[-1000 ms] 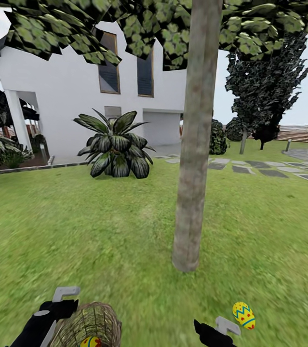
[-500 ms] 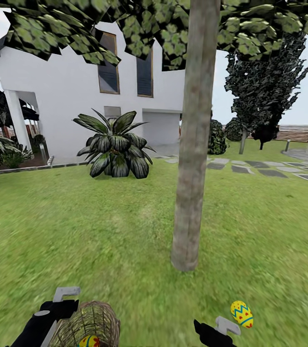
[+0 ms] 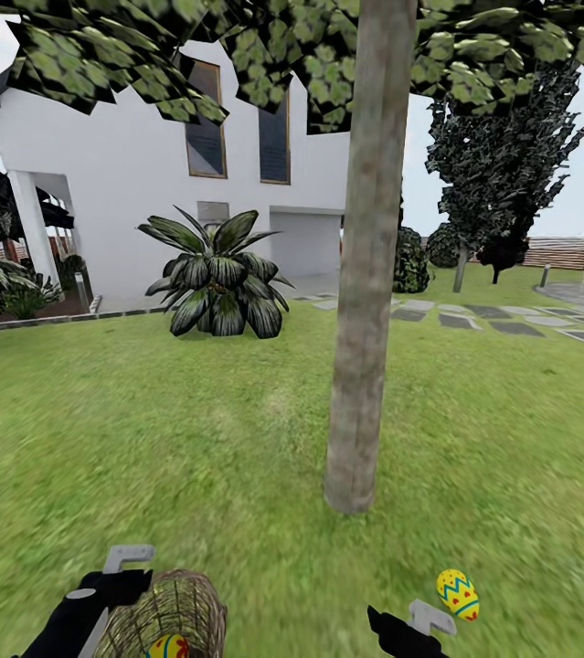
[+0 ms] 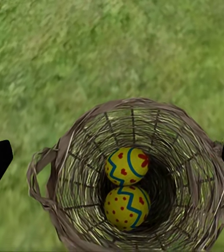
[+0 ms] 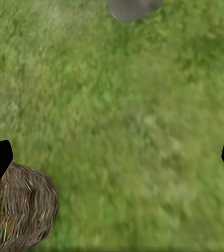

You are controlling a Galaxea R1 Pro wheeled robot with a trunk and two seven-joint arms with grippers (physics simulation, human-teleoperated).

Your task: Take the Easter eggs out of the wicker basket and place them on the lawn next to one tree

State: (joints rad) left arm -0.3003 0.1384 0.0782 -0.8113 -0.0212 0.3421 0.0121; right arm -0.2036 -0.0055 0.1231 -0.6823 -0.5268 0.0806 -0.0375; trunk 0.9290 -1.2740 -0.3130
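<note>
1. The wicker basket (image 4: 133,178) stands upright on the lawn (image 3: 191,439), close in front of the robot at its left side.
2. Two Easter eggs lie in the bottom of the basket, touching each other: one egg (image 4: 126,166) with a blue curved band and red marks, and a second egg (image 4: 126,207) with a blue zigzag and red dots.
3. In the head view, only part of one egg (image 3: 169,646) shows inside the basket (image 3: 168,612).
4. A third egg (image 3: 457,594) lies on the grass outside the basket, at the robot's right, near the foot of the tree (image 3: 365,274) but not touching the trunk.
5. The left gripper (image 4: 112,157) hangs over the basket mouth with its jaws spread wide, holding nothing.
6. The right gripper (image 5: 112,157) hangs over bare grass with its jaws released too; the basket (image 5: 18,212) and the trunk base (image 5: 134,8) show at the edges of its view.
7. Behind the tree stand a broad-leaved bush (image 3: 218,274), a white house (image 3: 127,155) and grey paving stones (image 3: 502,322).
</note>
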